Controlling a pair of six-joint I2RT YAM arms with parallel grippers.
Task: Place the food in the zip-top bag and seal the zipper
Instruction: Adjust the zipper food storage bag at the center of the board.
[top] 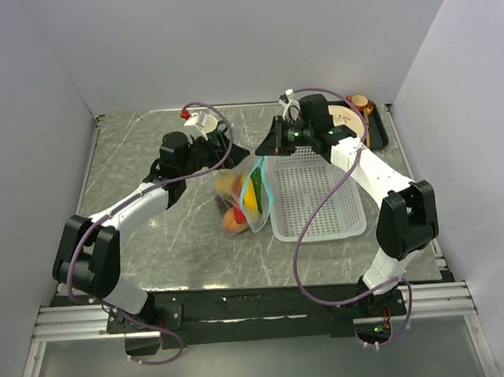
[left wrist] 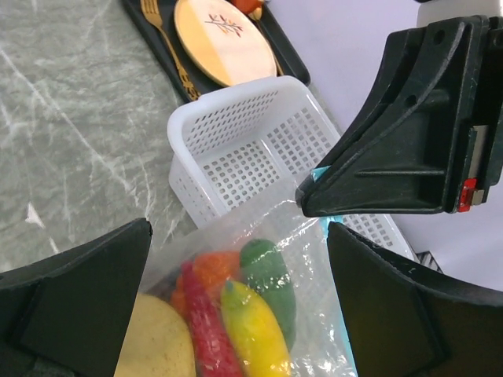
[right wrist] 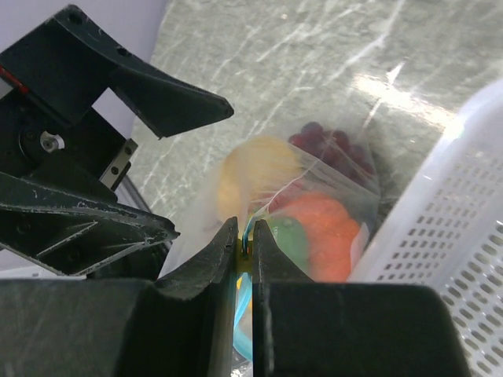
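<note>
The zip-top bag (top: pixel 242 199) is thin, limp and slick, weighted only by the food (top: pixel 235 210) inside, so the stiffer teal zipper (right wrist: pixel 245 236) looks the best hold. It hangs from the right claw just beside the white basket (top: pixel 316 194), long axis far-to-near, zipper edge toward the basket. The right claw (right wrist: pixel 245 245) pinches the zipper. The left claw (left wrist: pixel 236 298) gapes wide, gripping nothing.
</note>
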